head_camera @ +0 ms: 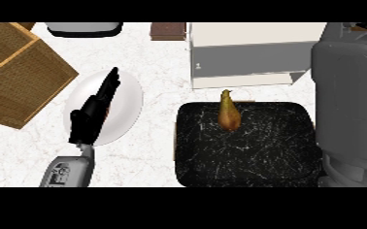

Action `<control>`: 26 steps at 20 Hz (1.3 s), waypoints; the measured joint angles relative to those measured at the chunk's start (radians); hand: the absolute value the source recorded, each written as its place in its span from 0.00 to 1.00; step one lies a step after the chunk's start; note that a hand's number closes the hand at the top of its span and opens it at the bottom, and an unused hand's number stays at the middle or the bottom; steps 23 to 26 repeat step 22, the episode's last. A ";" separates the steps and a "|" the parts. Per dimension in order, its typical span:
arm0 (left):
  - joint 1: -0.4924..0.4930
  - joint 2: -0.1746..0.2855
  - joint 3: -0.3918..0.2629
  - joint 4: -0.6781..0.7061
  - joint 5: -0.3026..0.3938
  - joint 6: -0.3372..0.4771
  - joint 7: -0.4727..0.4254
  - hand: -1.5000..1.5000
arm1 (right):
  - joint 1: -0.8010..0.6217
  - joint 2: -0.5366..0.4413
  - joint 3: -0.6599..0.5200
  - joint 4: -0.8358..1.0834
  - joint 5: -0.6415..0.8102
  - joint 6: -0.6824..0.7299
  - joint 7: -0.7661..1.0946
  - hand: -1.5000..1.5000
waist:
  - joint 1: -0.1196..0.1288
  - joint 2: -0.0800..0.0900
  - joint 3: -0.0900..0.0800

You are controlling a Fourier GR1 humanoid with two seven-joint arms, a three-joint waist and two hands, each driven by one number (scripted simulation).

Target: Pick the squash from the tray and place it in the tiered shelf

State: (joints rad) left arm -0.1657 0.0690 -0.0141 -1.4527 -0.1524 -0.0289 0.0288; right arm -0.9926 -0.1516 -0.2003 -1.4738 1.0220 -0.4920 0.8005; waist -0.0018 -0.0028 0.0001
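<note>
Grasp the stiff, likely slippery squash (228,117) round its fat bulb; your left hand (91,116) is spread flat.

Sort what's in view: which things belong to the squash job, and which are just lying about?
Job: squash, black tray, tiered shelf.
Lying about: white plate, wicker basket, brown box, grey appliance.
</note>
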 measured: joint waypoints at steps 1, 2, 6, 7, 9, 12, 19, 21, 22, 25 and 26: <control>0.004 0.001 0.000 -0.002 0.000 -0.001 -0.002 0.50 | -0.020 -0.001 -0.014 -0.012 0.005 -0.011 0.019 0.00 | 0.001 0.000 0.000; 0.002 0.001 0.000 0.002 -0.001 -0.001 -0.003 0.50 | -0.019 -0.005 -0.024 -0.041 0.008 -0.016 0.031 0.00 | -0.001 -0.001 0.000; 0.013 0.005 0.004 -0.008 -0.003 0.003 -0.001 0.50 | -0.010 -0.077 -0.104 -0.162 -0.024 0.051 0.103 0.00 | -0.010 -0.004 0.000; 0.008 0.004 0.005 -0.004 -0.006 0.007 0.003 0.50 | 0.004 -0.094 -0.124 -0.196 -0.038 0.075 0.121 0.00 | -0.013 -0.004 0.000; 0.014 0.000 0.003 -0.010 -0.008 0.012 0.001 0.50 | 0.028 -0.127 -0.169 -0.253 -0.069 0.136 0.168 0.00 | -0.018 -0.006 0.000; 0.024 -0.004 0.003 -0.028 -0.008 0.018 0.011 0.50 | 0.102 -0.177 -0.232 -0.348 -0.141 0.247 0.216 0.00 | -0.025 -0.008 0.000; 0.050 0.004 0.014 -0.042 0.000 0.015 0.005 0.50 | 0.336 -0.290 -0.423 -0.572 -0.390 0.497 0.230 0.00 | -0.043 -0.011 0.001; 0.054 0.017 0.027 -0.040 0.009 0.004 0.000 0.50 | 0.392 -0.321 -0.503 -0.618 -0.493 0.562 0.229 0.00 | -0.048 -0.012 0.001; 0.062 0.012 0.019 -0.048 0.005 0.007 0.000 0.50 | 0.416 -0.338 -0.549 -0.629 -0.545 0.588 0.227 0.00 | -0.046 -0.012 0.001; 0.062 0.012 0.019 -0.048 0.005 0.007 0.000 0.50 | 0.416 -0.338 -0.549 -0.629 -0.545 0.588 0.227 0.00 | -0.046 -0.012 0.001; 0.062 0.012 0.019 -0.048 0.005 0.007 0.000 0.50 | 0.416 -0.338 -0.549 -0.629 -0.545 0.588 0.227 0.00 | -0.046 -0.012 0.001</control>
